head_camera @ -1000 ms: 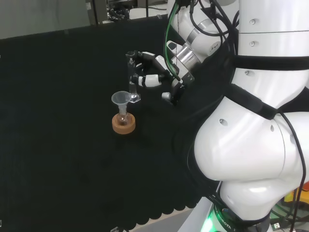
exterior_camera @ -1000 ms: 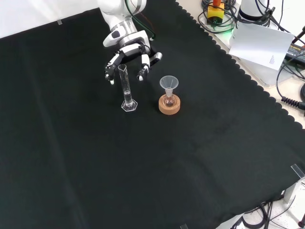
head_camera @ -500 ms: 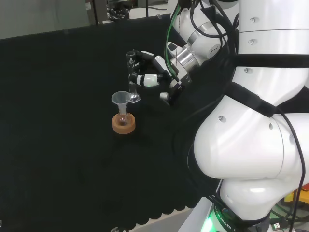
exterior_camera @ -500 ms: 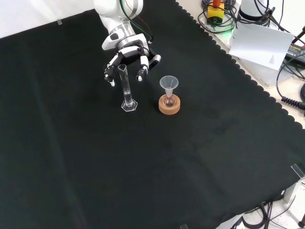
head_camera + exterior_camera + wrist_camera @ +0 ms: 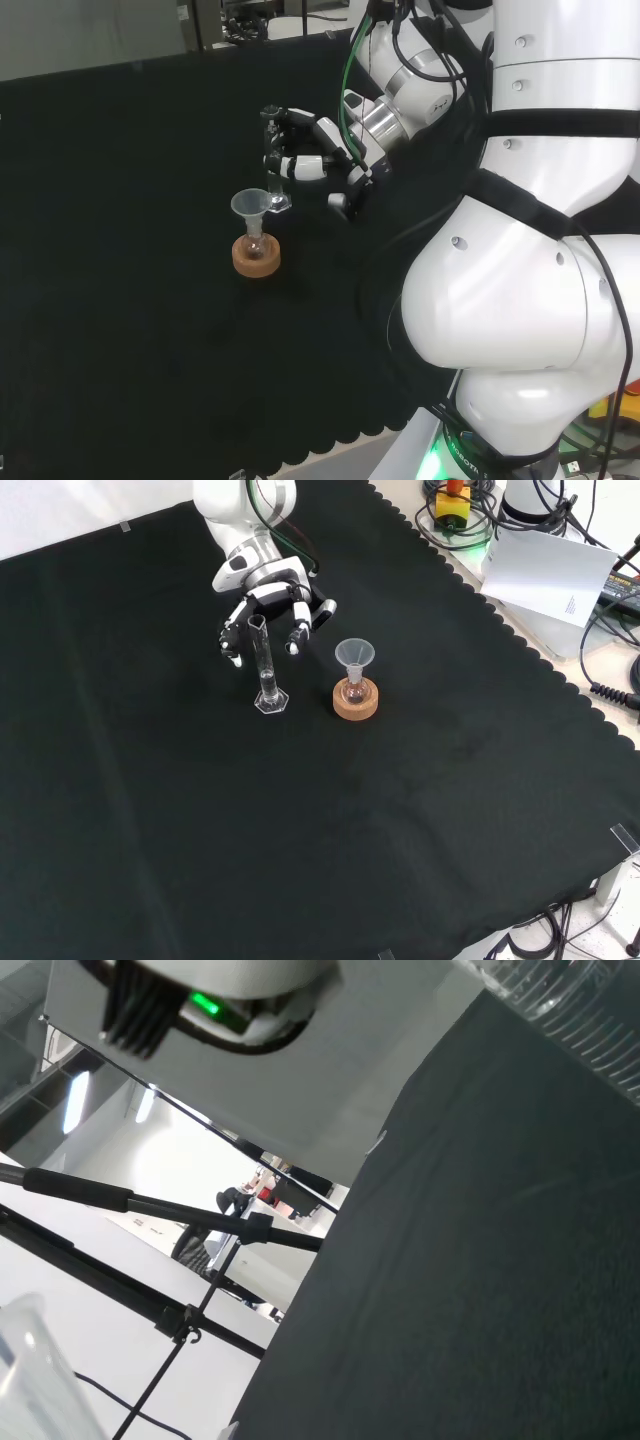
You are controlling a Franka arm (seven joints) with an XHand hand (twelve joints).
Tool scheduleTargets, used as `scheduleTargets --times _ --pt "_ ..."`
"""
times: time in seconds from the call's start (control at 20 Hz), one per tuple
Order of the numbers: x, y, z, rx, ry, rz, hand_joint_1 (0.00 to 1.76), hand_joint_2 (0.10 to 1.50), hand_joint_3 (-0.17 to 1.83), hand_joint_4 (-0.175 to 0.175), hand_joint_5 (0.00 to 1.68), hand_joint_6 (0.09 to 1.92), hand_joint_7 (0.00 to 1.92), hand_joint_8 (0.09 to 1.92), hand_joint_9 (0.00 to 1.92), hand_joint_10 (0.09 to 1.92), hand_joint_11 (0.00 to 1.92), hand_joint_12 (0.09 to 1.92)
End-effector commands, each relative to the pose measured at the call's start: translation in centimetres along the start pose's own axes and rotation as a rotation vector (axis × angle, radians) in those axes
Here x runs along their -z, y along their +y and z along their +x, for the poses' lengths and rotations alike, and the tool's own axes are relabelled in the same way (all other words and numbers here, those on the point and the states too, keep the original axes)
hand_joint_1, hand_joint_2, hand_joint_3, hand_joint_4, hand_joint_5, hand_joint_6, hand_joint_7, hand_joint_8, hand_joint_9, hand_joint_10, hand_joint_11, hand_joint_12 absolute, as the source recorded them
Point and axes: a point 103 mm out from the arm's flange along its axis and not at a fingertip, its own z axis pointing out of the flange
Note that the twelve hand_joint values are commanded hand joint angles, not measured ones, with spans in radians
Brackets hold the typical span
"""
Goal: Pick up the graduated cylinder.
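Note:
The clear graduated cylinder (image 5: pixel 265 668) stands upright on its hexagonal foot on the black cloth, left of the funnel flask in the front view. In the head view the graduated cylinder (image 5: pixel 270 138) is just beyond the flask. The hand (image 5: pixel 268 588) sits right behind the cylinder's upper part. Its fingers (image 5: pixel 297 636) are spread and loosely bent to either side of the tube, not closed on it. In the head view the hand (image 5: pixel 322 150) reaches in from the right, with fingertips at the tube. A blurred clear rim (image 5: pixel 28 1365) shows close in the wrist view.
A small round flask with a clear funnel (image 5: pixel 354 656) in its neck sits on a cork ring (image 5: pixel 356 703), close to the right of the cylinder in the front view. In the head view the arm's white links (image 5: pixel 540 250) stand at the right. Papers and cables lie beyond the cloth's scalloped edge (image 5: pixel 520 640).
The hand has crept closer to the cylinder, a little left in the head view, so its fingers now flank the tube. The cylinder and flask have not moved.

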Motion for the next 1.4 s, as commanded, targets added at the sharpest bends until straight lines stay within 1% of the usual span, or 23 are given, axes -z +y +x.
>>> scheduleTargets --times 0.05,0.2,0.3,0.6,0.8,1.25,1.4 --pt "-0.5 0.3 0.0 0.01 0.03 -0.005 0.99 0.61 0.57 0.013 0.53 0.09 0.51 0.6 0.77 0.49 0.52 1.24" --pt "-0.7 0.5 0.0 0.017 0.039 -0.004 1.0 0.61 0.56 0.012 0.53 0.09 0.51 0.6 0.78 0.48 0.54 1.22" --pt "-0.9 0.6 0.0 0.014 0.066 -0.01 1.0 0.61 0.56 0.012 0.54 0.09 0.52 0.6 0.79 0.47 0.55 1.21" --pt "-1.0 0.7 -0.2 0.014 0.071 -0.016 1.01 0.62 0.56 0.013 0.56 0.09 0.52 0.6 0.8 0.47 0.58 1.21" --pt "-1.1 0.7 -0.5 0.007 0.075 -0.021 1.03 0.63 0.56 0.012 0.59 0.09 0.54 0.6 0.84 0.44 0.63 1.17" --pt "-1.5 0.7 -0.7 0.0 0.082 -0.023 1.07 0.67 0.56 0.009 0.64 0.15 0.58 0.59 0.91 0.39 0.72 1.11" --pt "-1.6 0.8 -0.7 -0.003 0.081 -0.025 1.09 0.7 0.57 0.009 0.65 0.21 0.59 0.58 0.94 0.36 0.75 1.08"
